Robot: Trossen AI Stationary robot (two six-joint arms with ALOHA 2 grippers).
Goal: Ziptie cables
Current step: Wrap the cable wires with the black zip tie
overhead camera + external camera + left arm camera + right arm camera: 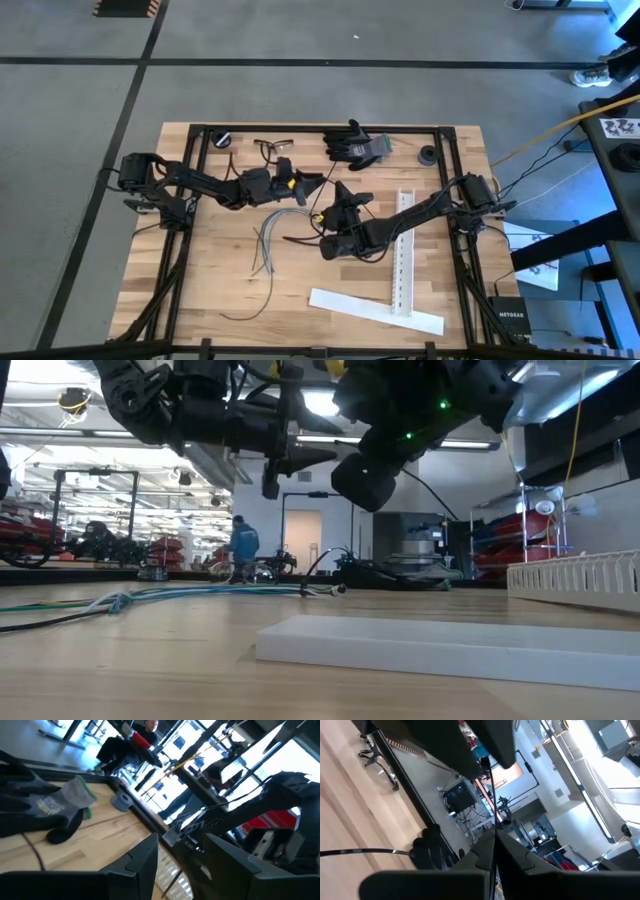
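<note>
The cables, pale blue, grey and greenish wires, lie in a loose bundle on the wood and also show in the low view. One wire end of the bundle lies curved on the table near the near edge. A ziptie is a thin black strip. It runs from my right gripper, which is shut on it, up toward my left gripper's fingers. Both grippers hang above the table's middle, the left just far-left of the right. My left gripper is open, and I cannot tell whether it touches the strip. My right gripper pinches the thin black ziptie between its two fingertips. The fingers point toward the table's far side and the strip runs on past them, along their direction. The strip is lifted clear of the table. How far back it reaches is hidden by the fingers.
A black and grey glove and a pair of glasses lie near the far edge. A perforated white strip and a flat white strip lie on the right and near side. Two small black round parts sit at the far edge.
</note>
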